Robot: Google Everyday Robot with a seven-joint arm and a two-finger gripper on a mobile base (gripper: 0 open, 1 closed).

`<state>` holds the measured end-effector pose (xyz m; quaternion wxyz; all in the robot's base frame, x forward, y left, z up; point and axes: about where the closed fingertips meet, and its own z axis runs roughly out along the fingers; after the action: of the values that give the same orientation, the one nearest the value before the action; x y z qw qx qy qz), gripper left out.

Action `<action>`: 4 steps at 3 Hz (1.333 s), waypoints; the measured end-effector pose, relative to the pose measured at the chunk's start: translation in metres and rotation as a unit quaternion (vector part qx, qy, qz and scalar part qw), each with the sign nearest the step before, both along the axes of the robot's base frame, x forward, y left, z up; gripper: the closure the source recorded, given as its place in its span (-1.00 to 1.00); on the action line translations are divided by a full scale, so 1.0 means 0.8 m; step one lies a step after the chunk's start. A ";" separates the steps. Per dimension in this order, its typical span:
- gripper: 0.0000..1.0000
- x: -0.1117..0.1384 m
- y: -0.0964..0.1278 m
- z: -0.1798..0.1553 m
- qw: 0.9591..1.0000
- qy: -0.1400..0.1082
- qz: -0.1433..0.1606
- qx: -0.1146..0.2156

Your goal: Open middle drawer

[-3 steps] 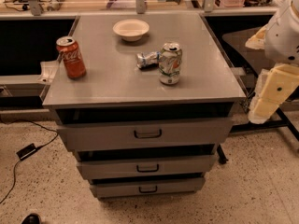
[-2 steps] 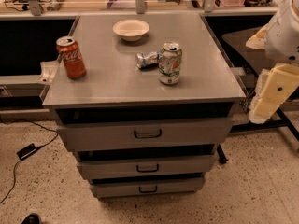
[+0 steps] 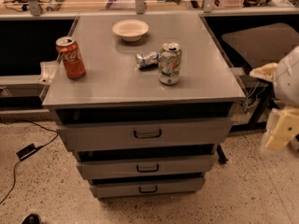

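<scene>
One hand (image 3: 280, 130) at right edge, open | middle drawer (image 3: 147, 166) well apart, lower left.

The low, wide grey metal middle drawer (image 3: 187, 164), small dark loop handle (image 3: 147, 168) at its centre, sat level, the cream gripper (image 3: 280, 130) well apart at right

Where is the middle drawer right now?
In the camera view, the middle drawer sits between the top drawer and the lowest drawer, lower centre; the gripper hangs at the right edge, apart from it.
</scene>
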<state>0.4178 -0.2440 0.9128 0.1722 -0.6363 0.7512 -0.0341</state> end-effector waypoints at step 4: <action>-1.00 -0.038 0.019 -0.188 0.995 0.051 0.087 -0.017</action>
<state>0.3871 -0.2288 0.7627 0.1248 -0.7033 0.6999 0.0007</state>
